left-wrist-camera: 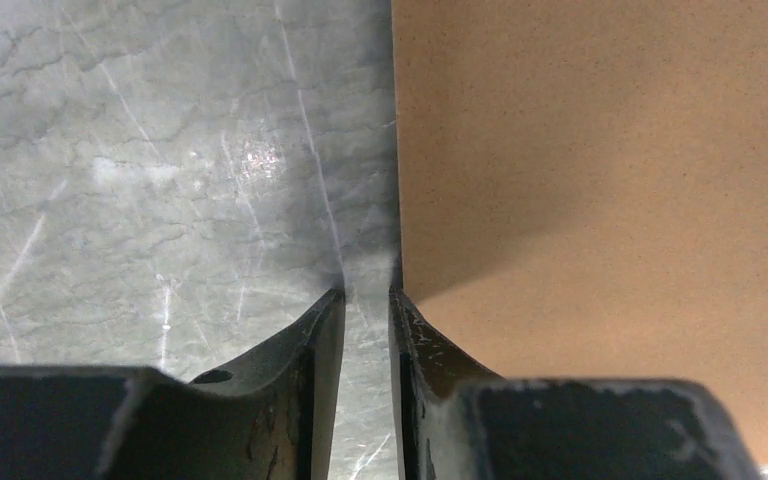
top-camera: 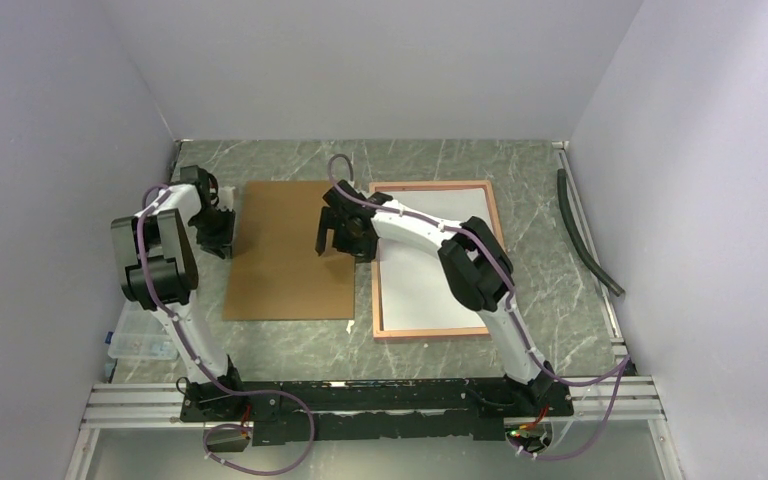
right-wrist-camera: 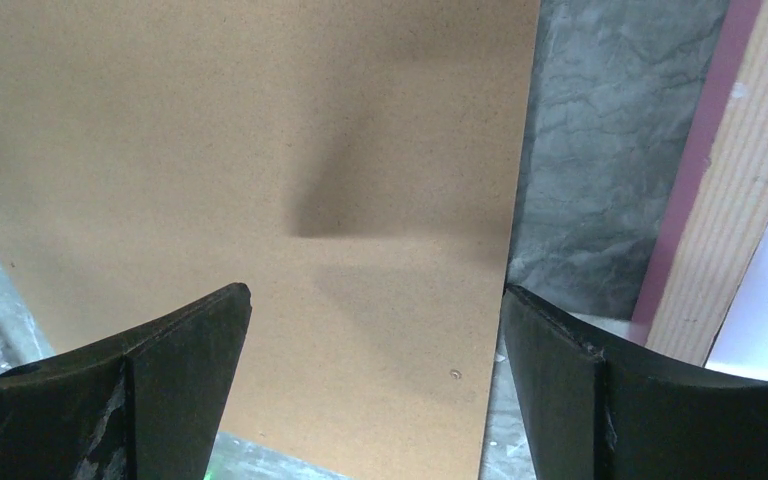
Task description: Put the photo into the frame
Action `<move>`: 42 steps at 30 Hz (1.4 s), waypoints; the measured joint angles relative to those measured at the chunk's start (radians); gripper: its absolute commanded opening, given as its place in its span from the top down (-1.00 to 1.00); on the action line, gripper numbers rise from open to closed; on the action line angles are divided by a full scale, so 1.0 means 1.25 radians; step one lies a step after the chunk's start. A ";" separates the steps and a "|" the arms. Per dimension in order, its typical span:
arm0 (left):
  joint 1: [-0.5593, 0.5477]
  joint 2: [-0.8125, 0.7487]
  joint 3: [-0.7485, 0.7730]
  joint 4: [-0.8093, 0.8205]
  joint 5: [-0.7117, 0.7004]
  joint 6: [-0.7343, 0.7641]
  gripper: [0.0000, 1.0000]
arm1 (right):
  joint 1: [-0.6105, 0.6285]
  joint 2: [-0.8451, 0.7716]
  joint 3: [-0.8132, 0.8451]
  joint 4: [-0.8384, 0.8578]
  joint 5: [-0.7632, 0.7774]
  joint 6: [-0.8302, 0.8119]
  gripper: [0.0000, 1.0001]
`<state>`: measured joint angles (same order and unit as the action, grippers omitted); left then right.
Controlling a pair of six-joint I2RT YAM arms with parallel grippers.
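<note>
Two rectangles on veined bench (top-camera: pixel 560 300): matte brown board (top-camera: pixel 290 250); pink-edged frame (top-camera: pixel 430 332), white-backed photo (top-camera: pixel 420 290) seemingly inside; right end effector (right-wrist-camera: pixel 375 300) released, left end effector (left-wrist-camera: pixel 367 295) unclear.

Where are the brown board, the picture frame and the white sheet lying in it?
Brown board (top-camera: pixel 290 250): top view, middle of its face.
Frame (right-wrist-camera: pixel 740 200): right wrist view, on its light wood border strip.
Photo (top-camera: pixel 415 292): top view, on its bare white back, inside the frame.

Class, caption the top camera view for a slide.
Left claw and right claw at opposite edges of the brown backing board; beside it, the frame holds a white sheet.
</note>
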<state>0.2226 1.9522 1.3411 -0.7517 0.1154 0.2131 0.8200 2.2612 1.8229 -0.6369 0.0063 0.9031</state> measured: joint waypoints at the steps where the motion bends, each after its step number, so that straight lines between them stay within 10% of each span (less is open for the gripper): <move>1: -0.006 0.002 0.003 -0.002 -0.002 0.001 0.43 | -0.002 0.000 -0.001 0.003 -0.007 0.005 -0.99; 33: 0.005 0.073 0.090 -0.028 0.002 0.018 0.95 | -0.101 -0.216 -0.330 0.528 -0.425 0.221 -0.83; 42: -0.074 0.080 0.058 -0.092 0.288 -0.034 0.95 | -0.033 -0.244 -0.339 0.865 -0.533 0.308 -0.76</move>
<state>0.1295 2.0525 1.4132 -0.8661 0.4755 0.1711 0.7784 1.9556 1.3991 0.4438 -0.6598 1.2881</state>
